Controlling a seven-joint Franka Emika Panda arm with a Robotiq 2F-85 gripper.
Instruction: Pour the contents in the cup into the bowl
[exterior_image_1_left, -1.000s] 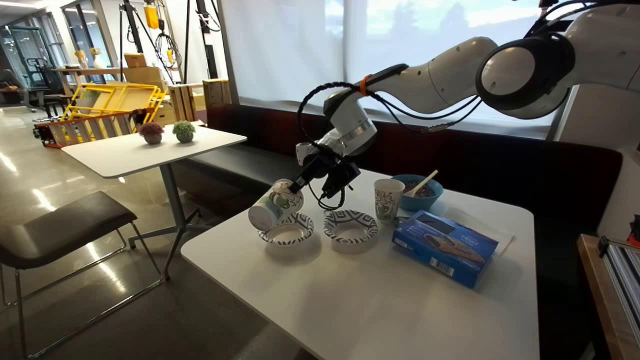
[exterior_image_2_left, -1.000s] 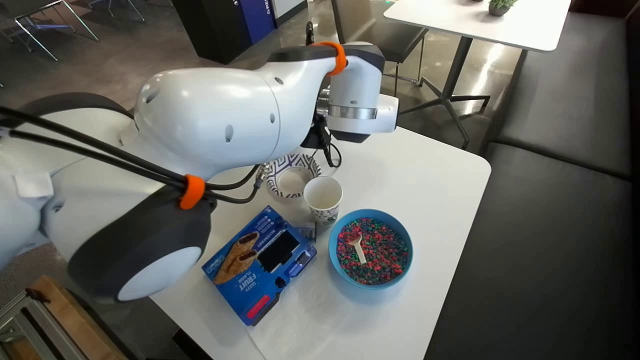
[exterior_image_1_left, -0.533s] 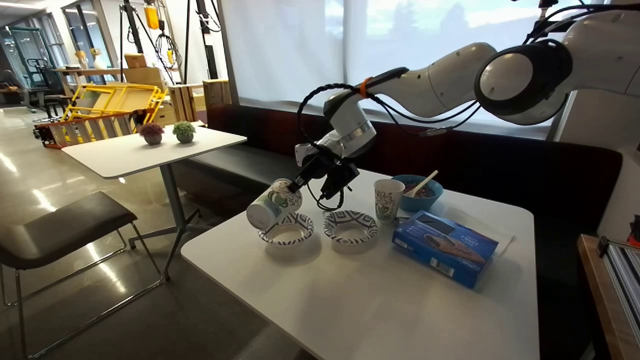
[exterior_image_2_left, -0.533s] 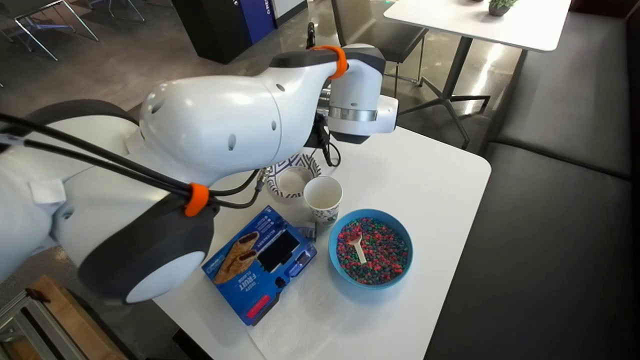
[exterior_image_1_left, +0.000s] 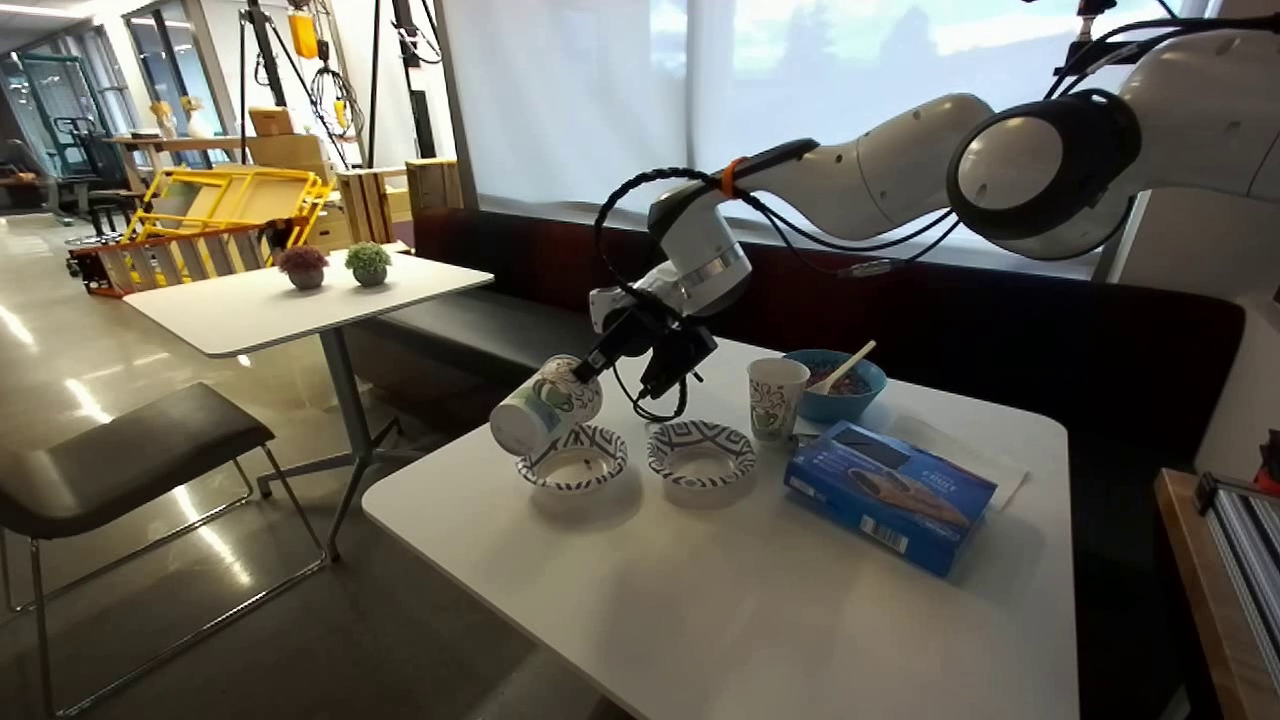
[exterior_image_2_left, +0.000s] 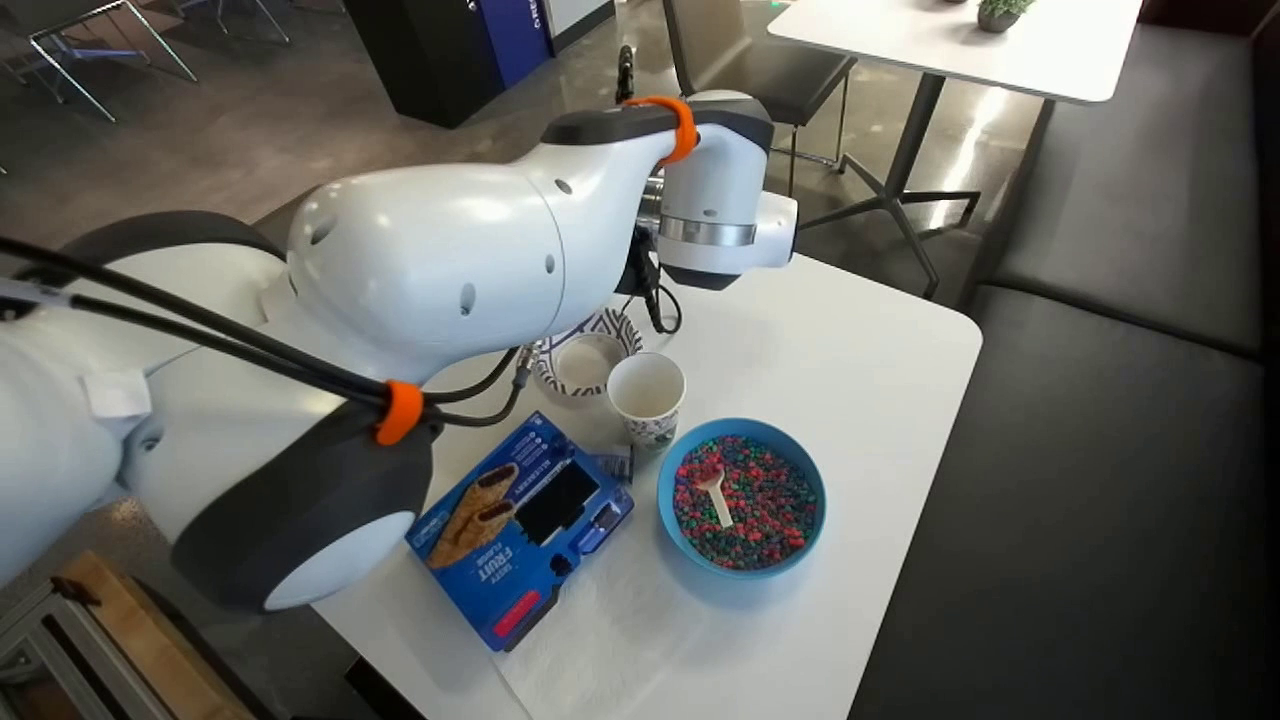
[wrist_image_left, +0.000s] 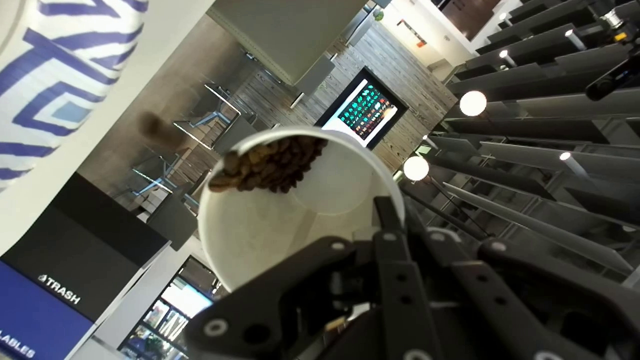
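While end effector grips tilted cup | bowl near tabletop edge, room between

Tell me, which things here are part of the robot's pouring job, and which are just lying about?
Part of the job:
the pincer
the tilted cup it grips
the brown pieces inside that cup
the patterned bowl nearest that cup, seemingly the target

Just lying about:
the spare bowl of similar pattern
the upright cup
the blue bowl and its spoon
the blue box
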